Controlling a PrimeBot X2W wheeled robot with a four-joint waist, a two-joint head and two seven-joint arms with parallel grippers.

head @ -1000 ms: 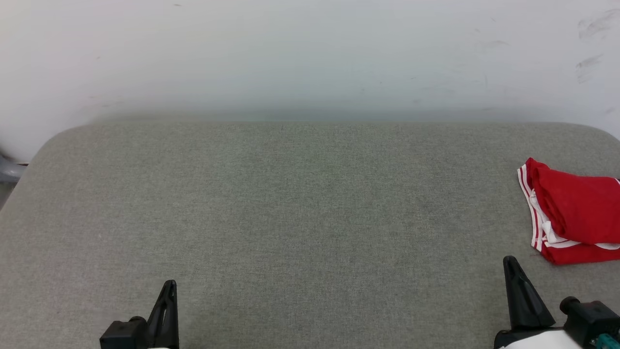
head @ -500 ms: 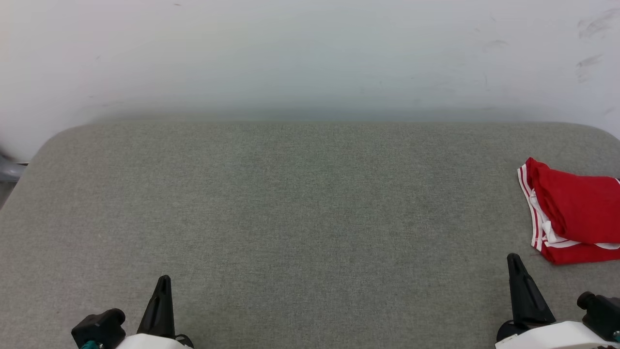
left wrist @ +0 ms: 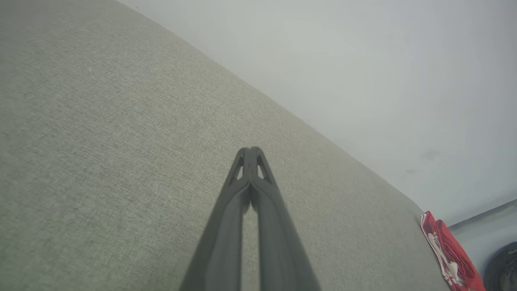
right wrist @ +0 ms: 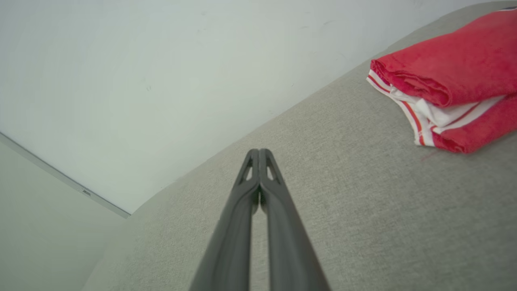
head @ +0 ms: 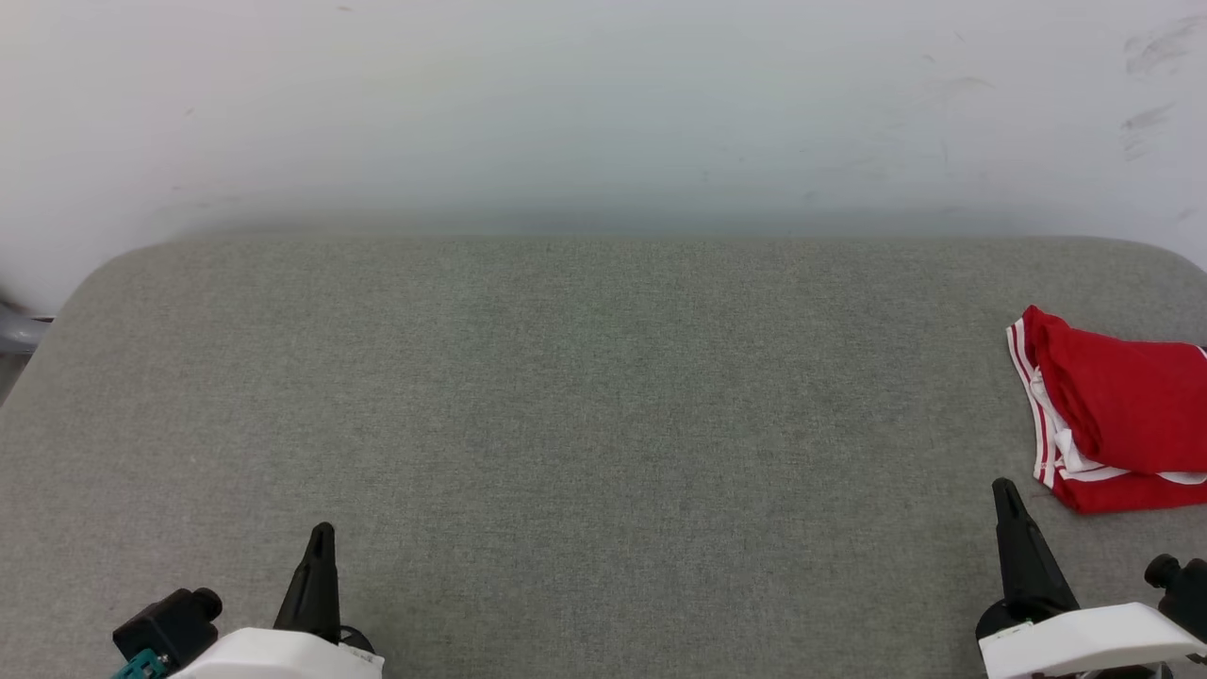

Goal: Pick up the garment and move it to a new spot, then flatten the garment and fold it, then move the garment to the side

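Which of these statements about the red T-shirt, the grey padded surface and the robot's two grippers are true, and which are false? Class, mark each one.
1. The bright red soft-fabric T-shirt with white striped trim lies near the right edge of the grey fabric surface. True.
2. The right gripper holds the T-shirt. False: it is shut on nothing and is apart from the shirt.
3. The left gripper is shut. True.
4. The T-shirt is spread flat. False: it is folded over in layers.
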